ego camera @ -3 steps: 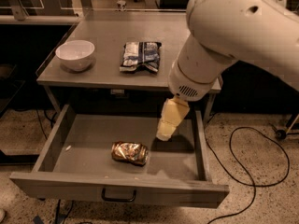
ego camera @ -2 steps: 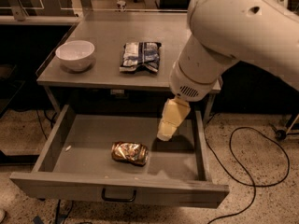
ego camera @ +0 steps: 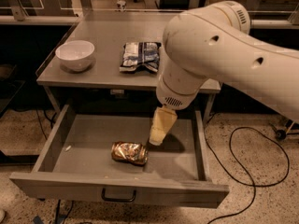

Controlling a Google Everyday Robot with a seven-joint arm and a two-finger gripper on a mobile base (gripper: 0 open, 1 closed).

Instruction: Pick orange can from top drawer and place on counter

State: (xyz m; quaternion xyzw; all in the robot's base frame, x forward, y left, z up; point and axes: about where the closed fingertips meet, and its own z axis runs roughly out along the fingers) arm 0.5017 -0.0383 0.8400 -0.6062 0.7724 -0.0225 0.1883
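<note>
Grey top drawer (ego camera: 88,132) holds one orange can (ego camera: 129,152); claw (ego camera: 155,141) hovers just beside.

Gripper (ego camera: 155,140) has dropped slightly and shifted left inside top drawer (ego camera: 70,186), tip now just beside orange can (ego camera: 129,152), arm swung left with it.

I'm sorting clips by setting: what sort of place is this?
Likely a lab or office workspace: a grey metal counter with its top drawer open, a speckled floor with a loose black cable. The gripper hangs over the drawer beside the orange can.
</note>
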